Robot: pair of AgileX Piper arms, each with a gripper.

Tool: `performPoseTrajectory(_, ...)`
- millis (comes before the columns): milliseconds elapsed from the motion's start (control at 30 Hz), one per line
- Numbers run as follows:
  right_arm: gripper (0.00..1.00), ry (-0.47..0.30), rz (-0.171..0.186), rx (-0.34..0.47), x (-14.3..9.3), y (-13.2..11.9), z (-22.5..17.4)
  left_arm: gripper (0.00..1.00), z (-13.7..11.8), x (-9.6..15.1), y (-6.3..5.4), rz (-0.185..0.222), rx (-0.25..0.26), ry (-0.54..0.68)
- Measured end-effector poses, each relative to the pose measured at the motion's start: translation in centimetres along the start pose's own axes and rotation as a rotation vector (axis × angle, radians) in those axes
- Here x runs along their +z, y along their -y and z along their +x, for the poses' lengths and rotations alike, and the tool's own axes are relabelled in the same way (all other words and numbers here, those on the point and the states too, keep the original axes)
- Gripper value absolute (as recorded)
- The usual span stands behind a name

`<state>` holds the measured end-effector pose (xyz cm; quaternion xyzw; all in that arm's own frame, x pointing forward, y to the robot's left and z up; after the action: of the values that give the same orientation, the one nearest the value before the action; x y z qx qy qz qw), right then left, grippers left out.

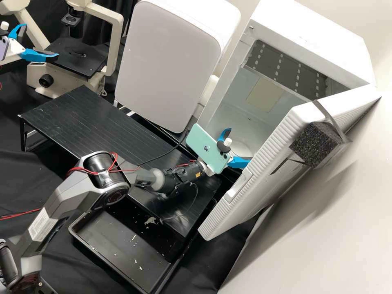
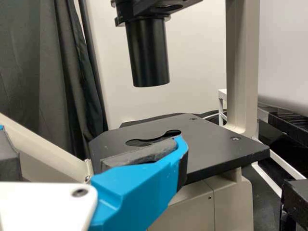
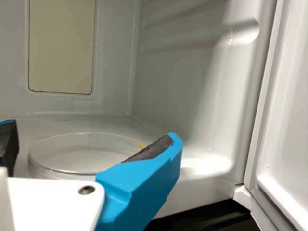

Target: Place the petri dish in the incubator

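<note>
- Right gripper: its blue fingers are spread apart, with nothing pinched between them. They reach just inside the open incubator, near the dish.
- Dish: it lies flat on the incubator's floor, just beyond the spread fingers. It is round, shallow and see-through, with a thin pale rim that catches the light and a low wall. The white floor shows through it. A small yellow mark sits at its edge, next to one fingertip.
- Phone: pale green, mounted tilted on the right arm just behind the fingers.
- Door: white and ribbed along its edge, swung open towards the near right. A speckled black block is strapped to it.
- Counter: black, running from the far left to the near right, under the right arm.
- Tray: black, on the near side, scattered with white flecks.
- White box: at the far side, left of the incubator.
- Left gripper: at the far left by the microscope, fingers parted and holding nothing.
</note>
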<state>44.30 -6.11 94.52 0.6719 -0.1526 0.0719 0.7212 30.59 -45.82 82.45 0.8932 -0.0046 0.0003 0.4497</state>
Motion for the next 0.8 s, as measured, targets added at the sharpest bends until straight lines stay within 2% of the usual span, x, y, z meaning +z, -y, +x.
performPoseTrajectory(367,1.00,-0.007,-0.007,0.017,1.1,0.2,-2.2,1.00,0.0,0.0,0.0,0.000,0.000,0.000)
performPoseTrajectory(667,1.00,-0.073,-0.009,0.031,1.6,0.2,-5.5,1.00,0.0,0.0,0.0,0.000,0.000,0.000)
performPoseTrajectory(800,1.00,-0.106,0.019,0.041,2.2,0.2,-7.8,1.00,0.0,0.0,0.0,0.000,0.000,0.000)
